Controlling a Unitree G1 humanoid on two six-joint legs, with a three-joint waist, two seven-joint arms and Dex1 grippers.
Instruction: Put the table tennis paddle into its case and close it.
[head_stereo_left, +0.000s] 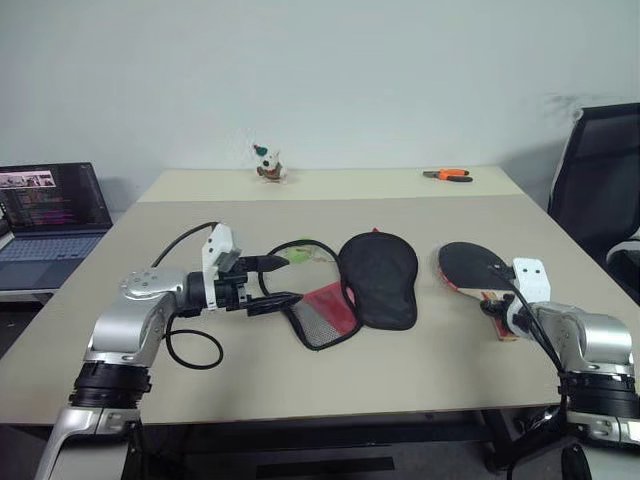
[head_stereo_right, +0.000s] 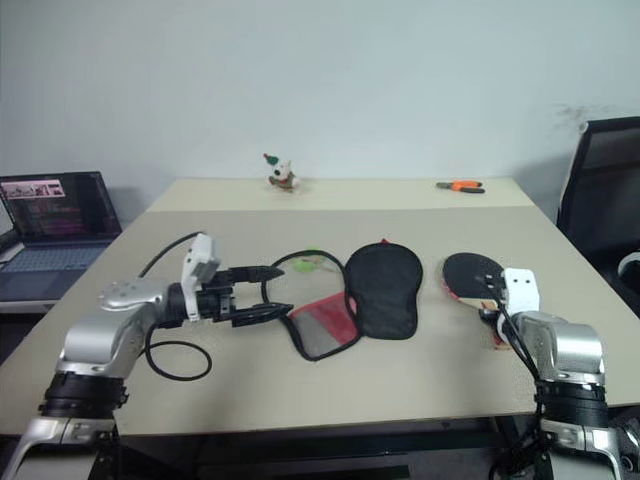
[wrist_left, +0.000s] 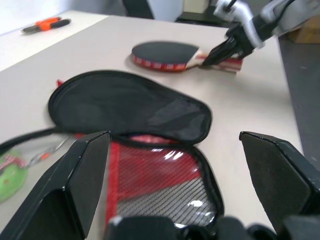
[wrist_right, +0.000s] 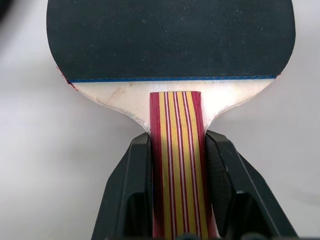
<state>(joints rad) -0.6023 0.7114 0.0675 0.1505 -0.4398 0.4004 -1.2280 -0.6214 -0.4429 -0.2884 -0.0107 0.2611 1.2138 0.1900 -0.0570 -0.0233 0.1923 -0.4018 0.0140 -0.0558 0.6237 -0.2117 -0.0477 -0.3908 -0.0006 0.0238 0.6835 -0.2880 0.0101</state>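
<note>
The case (head_stereo_left: 372, 282) lay unzipped mid-table (head_stereo_left: 330, 380), its red mesh flap folded out toward the left gripper (head_stereo_left: 283, 279), whose fingers stood wide apart and empty just beside it. Well to the right, the right gripper (wrist_right: 175, 155) clamped the table tennis paddle (head_stereo_left: 470, 268) by its striped handle, black face up. Judged step: the pickup; next, the blade must be carried into the case's mouth.

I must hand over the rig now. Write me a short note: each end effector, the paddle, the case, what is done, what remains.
Left end effector: open, beside the case's open flap, holding nothing.
Right end effector: shut on the paddle's handle, the paddle on the table to the right of the case.
Case: unzipped, lying open mid-table.
Done: paddle gripped.
Left: slide the paddle into the case, zip it shut.
</note>
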